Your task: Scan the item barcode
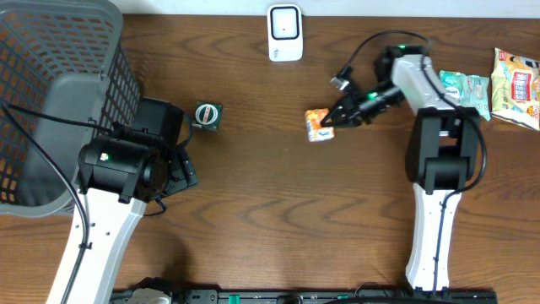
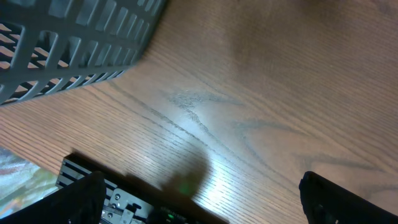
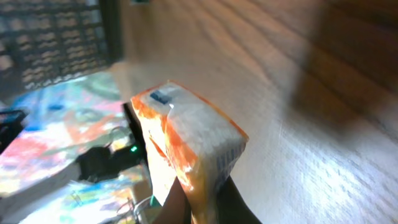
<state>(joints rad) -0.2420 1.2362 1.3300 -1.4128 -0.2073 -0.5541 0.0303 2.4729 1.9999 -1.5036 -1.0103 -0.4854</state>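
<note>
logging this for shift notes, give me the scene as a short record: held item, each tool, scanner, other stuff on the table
held item: orange packet, pinched at one end
right tool: shut on orange packet
left tool: open, empty, beside grey basket
scanner: white scanner at the far table edge, apart from the packet
other items: small dark green item mid-table; snack packets at the right

Surface (image 1: 278, 219): brown wood-grain top.
Far left: grey mesh basket (image 1: 51, 93).
Far centre: white scanner (image 1: 285, 32).
Left of centre: small dark green pack (image 1: 207, 116).
Far right: two snack packets (image 1: 516, 84), side by side.
</note>
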